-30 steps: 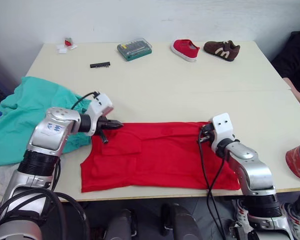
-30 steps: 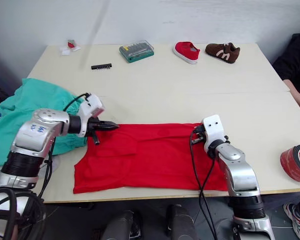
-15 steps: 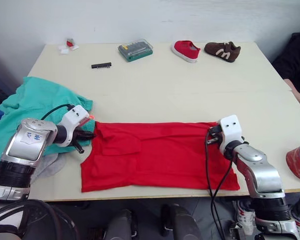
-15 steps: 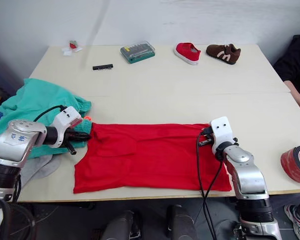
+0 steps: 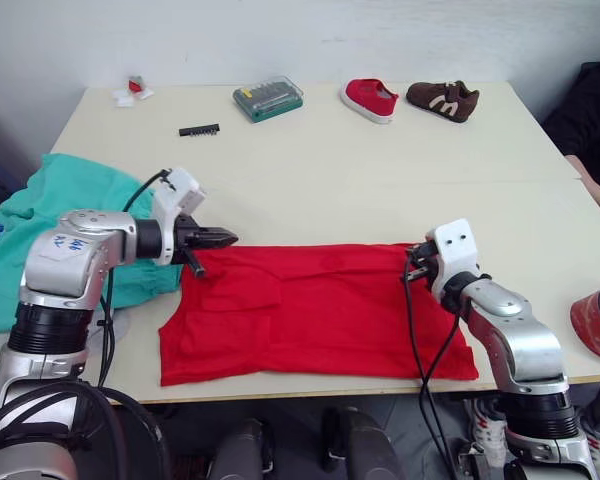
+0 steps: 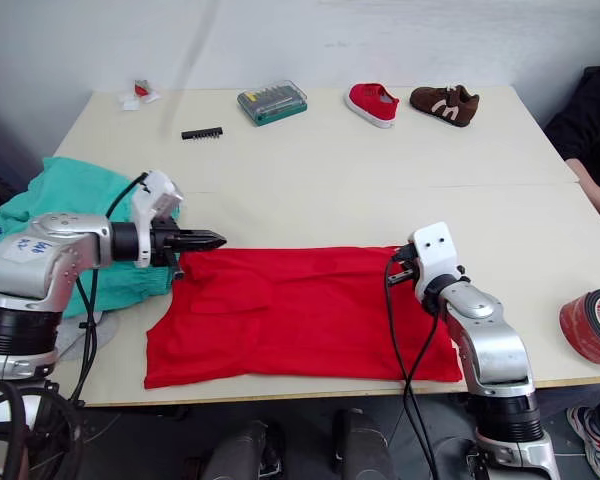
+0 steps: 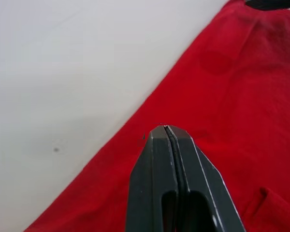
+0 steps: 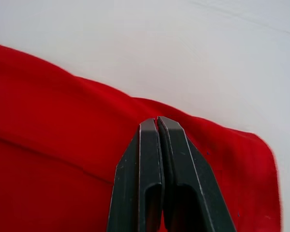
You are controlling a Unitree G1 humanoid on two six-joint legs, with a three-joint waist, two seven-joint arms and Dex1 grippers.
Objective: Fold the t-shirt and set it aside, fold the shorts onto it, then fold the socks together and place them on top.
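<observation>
— T-shirt [image 5: 315, 310] first: where do we have it?

— We see it spread flat along the near edge of the table [image 5: 380, 190], folded into a wide red band. Our left gripper [image 5: 223, 238] points across toward the robot's right at the shirt's far left corner, the forearm level over the shorts [image 5: 50, 225], fingers pressed together with nothing between them.

— And our right side?

— Our right gripper [image 8: 158, 122] sits at the shirt's far right corner, elbow bent at the table edge, a black cable looping down from the wrist. In the right wrist view the fingers are closed against each other, tips over the red cloth; we cannot tell whether any fabric is pinched.

— What else do we note around?

— Teal shorts bunched at the left edge, partly off the table. Along the far side lie a bit holder strip [image 5: 199, 130], a green screwdriver case [image 5: 268, 98], a red shoe [image 5: 369, 99] and a brown shoe [image 5: 443, 100], all well apart from the shirt. A red tape roll [image 5: 598, 322] sits at the right edge, beside a person's dark sleeve [image 5: 592, 115].
</observation>
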